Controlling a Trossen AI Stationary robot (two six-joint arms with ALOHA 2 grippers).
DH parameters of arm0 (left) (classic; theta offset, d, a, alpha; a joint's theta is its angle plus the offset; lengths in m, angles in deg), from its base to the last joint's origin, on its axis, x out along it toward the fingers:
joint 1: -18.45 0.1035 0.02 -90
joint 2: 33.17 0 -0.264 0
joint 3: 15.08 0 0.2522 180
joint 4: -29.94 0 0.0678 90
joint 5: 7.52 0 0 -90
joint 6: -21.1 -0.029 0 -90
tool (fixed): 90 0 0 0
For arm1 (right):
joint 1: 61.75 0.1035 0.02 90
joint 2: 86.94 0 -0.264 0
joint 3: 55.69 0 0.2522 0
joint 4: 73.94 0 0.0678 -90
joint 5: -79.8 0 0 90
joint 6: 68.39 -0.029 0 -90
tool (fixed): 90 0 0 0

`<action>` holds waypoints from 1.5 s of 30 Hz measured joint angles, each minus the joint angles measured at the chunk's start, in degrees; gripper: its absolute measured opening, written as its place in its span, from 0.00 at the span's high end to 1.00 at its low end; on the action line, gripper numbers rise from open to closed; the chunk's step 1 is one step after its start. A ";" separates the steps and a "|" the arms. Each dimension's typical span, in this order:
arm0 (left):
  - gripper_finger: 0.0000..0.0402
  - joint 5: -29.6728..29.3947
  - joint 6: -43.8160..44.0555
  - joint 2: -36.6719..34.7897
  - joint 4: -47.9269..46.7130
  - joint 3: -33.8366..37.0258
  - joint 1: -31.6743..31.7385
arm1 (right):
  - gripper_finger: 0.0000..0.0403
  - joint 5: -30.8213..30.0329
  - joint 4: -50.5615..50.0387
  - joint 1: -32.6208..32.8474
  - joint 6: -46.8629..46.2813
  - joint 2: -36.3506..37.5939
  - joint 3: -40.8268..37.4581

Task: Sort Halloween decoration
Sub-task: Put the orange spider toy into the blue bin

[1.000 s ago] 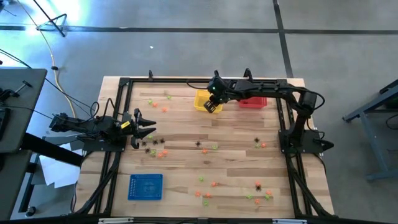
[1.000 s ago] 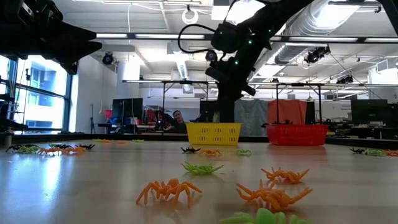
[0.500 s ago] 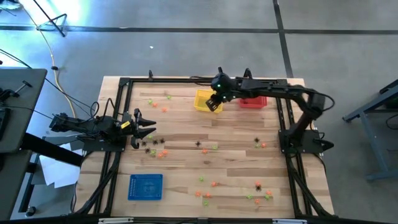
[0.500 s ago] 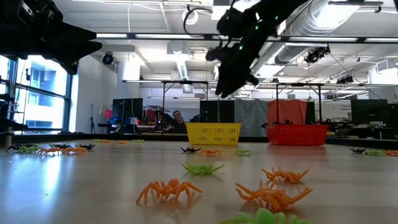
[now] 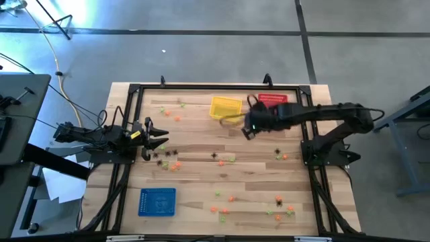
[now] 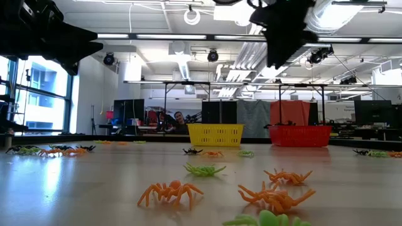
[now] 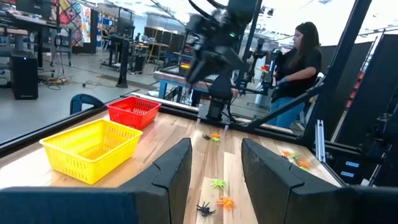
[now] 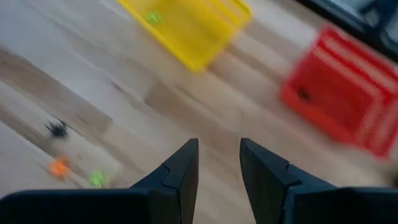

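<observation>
From the low camera I see the nearest trinkets first: an orange spider [image 6: 169, 191] close to the lens, a second orange one [image 6: 275, 197] beside it to the right, and a light green spider [image 6: 205, 169] just behind them. Farther back on the bench [image 6: 94, 188] lie a black spider [image 6: 192, 151] and more small orange and green pieces, with another cluster [image 6: 47, 150] at the far left edge. From above, the trinkets are scattered over most of the wooden top, a thick patch [image 5: 279, 205] near the front right corner and another small group [image 5: 164, 160] just in front of my left gripper [image 5: 156, 140].

That left gripper hangs at the bench's left side, fingers [image 7: 171, 177] parted with nothing between them; through its camera I look down the gap at a black spider [image 7: 204, 209] and an orange one [image 7: 224, 202] on the boards.

The blue basket [image 5: 157, 202] sits at the front left. My right gripper [image 5: 247, 128] is out over the middle of the bench, just in front of the two far baskets, its fingers [image 8: 180, 171] a narrow gap apart and empty. Its camera shows bare wood below, with a black, an orange and a green trinket [image 8: 97, 179] off to one side.

At the far edge the yellow basket [image 5: 226, 107] holds a green piece [image 8: 153, 18], and the red basket [image 5: 273, 101] stands just beside it with a dark piece [image 8: 303, 94] inside.

Beyond the bench, a person [image 7: 297, 71] stands in the room.
</observation>
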 joint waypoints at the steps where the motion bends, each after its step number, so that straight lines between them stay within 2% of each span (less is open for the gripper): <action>1: 0.68 0.00 0.00 0.00 -0.01 0.00 -0.01 | 0.72 -0.61 -2.43 1.87 -3.64 -0.04 0.00; 7: 0.68 0.00 0.00 -0.01 -0.01 0.00 0.00 | 0.72 -0.82 -13.27 11.46 -22.12 -1.34 0.00; 10: 0.68 0.00 0.00 0.00 0.00 0.01 0.00 | 0.72 1.80 -17.57 14.72 -28.29 -2.37 -0.13; 13: 0.68 0.00 0.01 0.00 0.01 0.01 0.00 | 0.72 5.51 -17.44 16.71 -32.14 -2.46 -3.35; 20: 0.68 0.00 0.02 0.01 0.01 0.00 -0.02 | 0.72 13.84 -6.85 17.89 -34.49 -1.66 -16.36; 27: 0.68 0.02 0.01 0.00 0.01 0.01 -0.02 | 0.72 18.73 3.86 17.77 -37.01 4.86 -28.61; 33: 0.68 0.02 0.01 0.01 -0.02 0.01 -0.01 | 0.72 19.64 9.30 17.32 -38.51 12.83 -37.06; 37: 0.68 0.02 0.01 0.00 -0.01 0.00 -0.01 | 0.72 20.64 9.52 16.01 -38.49 16.74 -41.15; 45: 0.68 0.02 0.00 0.01 0.03 0.00 -0.02 | 0.72 20.82 13.80 12.49 -36.54 19.46 -47.64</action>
